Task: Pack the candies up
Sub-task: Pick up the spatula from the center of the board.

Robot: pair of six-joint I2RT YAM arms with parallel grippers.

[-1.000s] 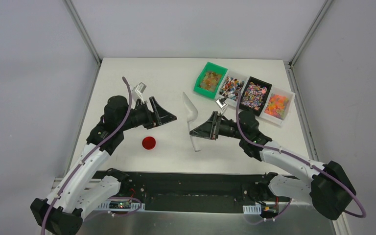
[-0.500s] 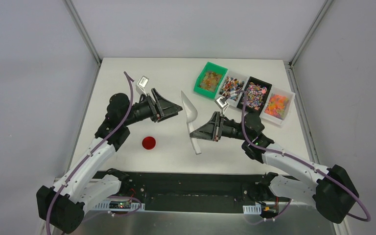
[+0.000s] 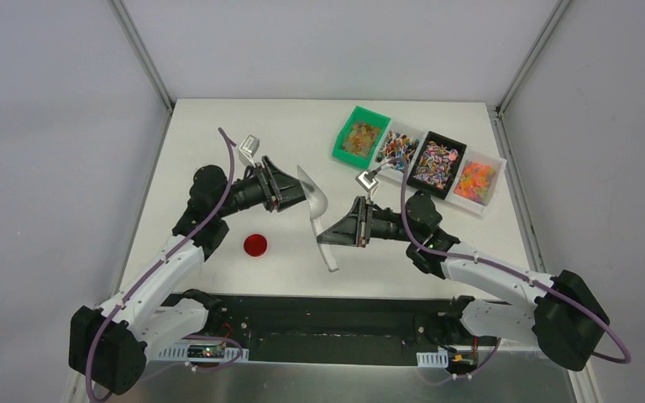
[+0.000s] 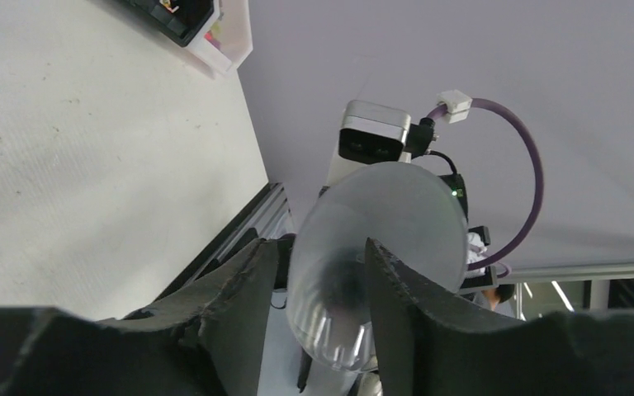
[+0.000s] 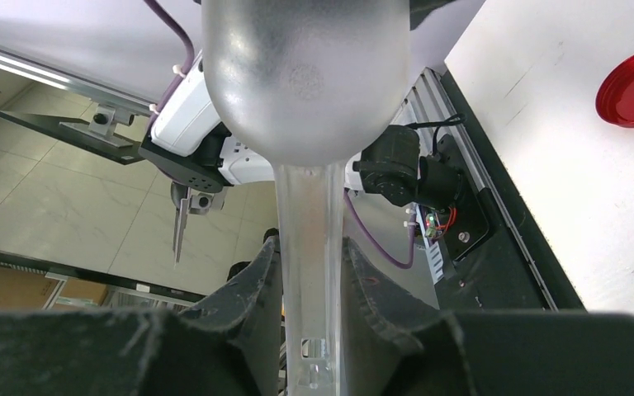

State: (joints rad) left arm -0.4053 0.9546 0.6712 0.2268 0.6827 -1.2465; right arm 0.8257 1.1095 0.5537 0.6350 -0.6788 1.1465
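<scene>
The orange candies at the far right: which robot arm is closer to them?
Right. The right arm has its wrist close to the orange candies, its fingers pointing away and gripping the scoop. The left arm is far off, beyond the scoop.

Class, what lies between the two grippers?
The clear scoop, its handle held by the right gripper, its bowl at the left gripper; top view.

clear scoop [image 4: 380,223] between hand [image 4: 322,252] fingers, white table [image 4: 91,165]
</scene>
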